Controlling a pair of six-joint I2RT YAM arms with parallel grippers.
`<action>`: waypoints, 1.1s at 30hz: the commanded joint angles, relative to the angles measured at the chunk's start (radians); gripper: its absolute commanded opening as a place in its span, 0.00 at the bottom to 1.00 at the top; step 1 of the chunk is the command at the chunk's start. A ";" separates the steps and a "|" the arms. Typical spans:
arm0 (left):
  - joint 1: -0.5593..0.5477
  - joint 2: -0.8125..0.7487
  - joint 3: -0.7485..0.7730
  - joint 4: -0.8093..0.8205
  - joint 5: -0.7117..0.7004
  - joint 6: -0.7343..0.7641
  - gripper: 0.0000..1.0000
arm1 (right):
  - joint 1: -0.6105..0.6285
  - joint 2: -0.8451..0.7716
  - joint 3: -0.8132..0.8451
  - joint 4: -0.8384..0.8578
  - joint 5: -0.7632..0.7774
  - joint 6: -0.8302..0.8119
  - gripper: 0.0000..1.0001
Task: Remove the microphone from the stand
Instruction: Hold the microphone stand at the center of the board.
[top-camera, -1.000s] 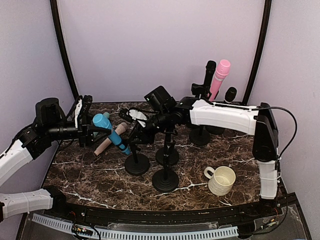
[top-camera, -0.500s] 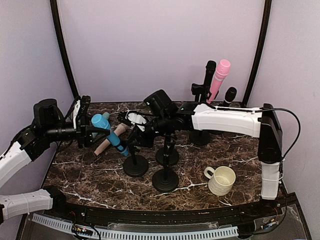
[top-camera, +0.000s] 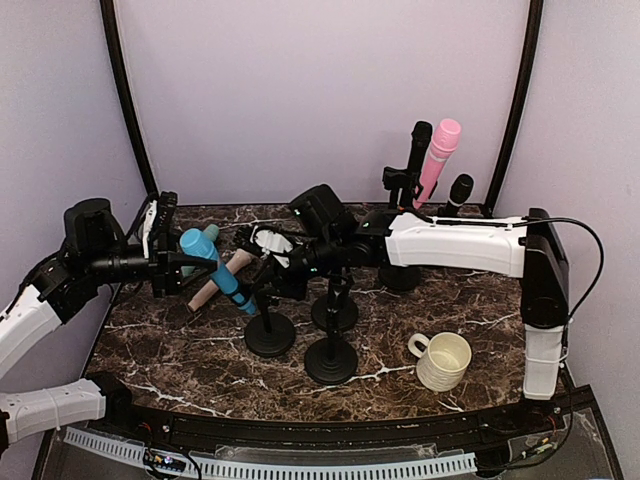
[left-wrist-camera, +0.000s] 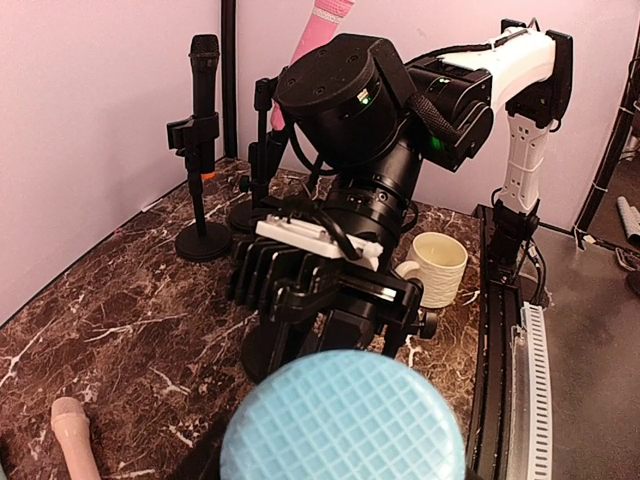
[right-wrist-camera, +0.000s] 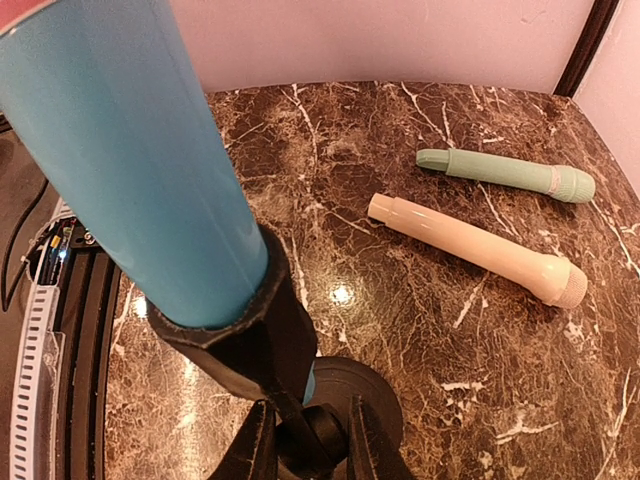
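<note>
The blue microphone (top-camera: 222, 272) slants in the black clip of its stand (top-camera: 270, 336) left of the table's middle. My left gripper (top-camera: 180, 255) is shut on its head, which fills the bottom of the left wrist view as a blue mesh dome (left-wrist-camera: 343, 420); the fingers themselves are hidden there. From the right, my right gripper (top-camera: 272, 278) reaches in low. In the right wrist view it (right-wrist-camera: 310, 450) is shut on the stand's joint just under the clip (right-wrist-camera: 250, 330), with the blue body (right-wrist-camera: 130, 160) rising up-left and the round base (right-wrist-camera: 360, 385) below.
A beige microphone (right-wrist-camera: 470, 248) and a green one (right-wrist-camera: 505, 173) lie loose on the marble behind the stand. Two empty stands (top-camera: 332, 360) (top-camera: 335, 312) are close on the right. A cream mug (top-camera: 443, 360) sits front right. Pink (top-camera: 440, 155) and black (top-camera: 418, 145) microphones stand at the back.
The right gripper's fingers have closed in on the stand's joint. Both grippers, the blue microphone and the stand have shifted slightly to the left.
</note>
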 joint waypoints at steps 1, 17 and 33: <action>0.019 -0.044 0.032 0.090 0.014 -0.003 0.00 | 0.028 0.010 -0.039 -0.111 0.001 -0.007 0.00; 0.033 -0.064 0.089 0.061 0.005 0.010 0.00 | 0.026 0.003 -0.054 -0.123 0.011 -0.014 0.00; 0.036 -0.041 0.152 0.051 0.026 0.025 0.00 | 0.025 0.004 -0.056 -0.124 0.016 -0.016 0.00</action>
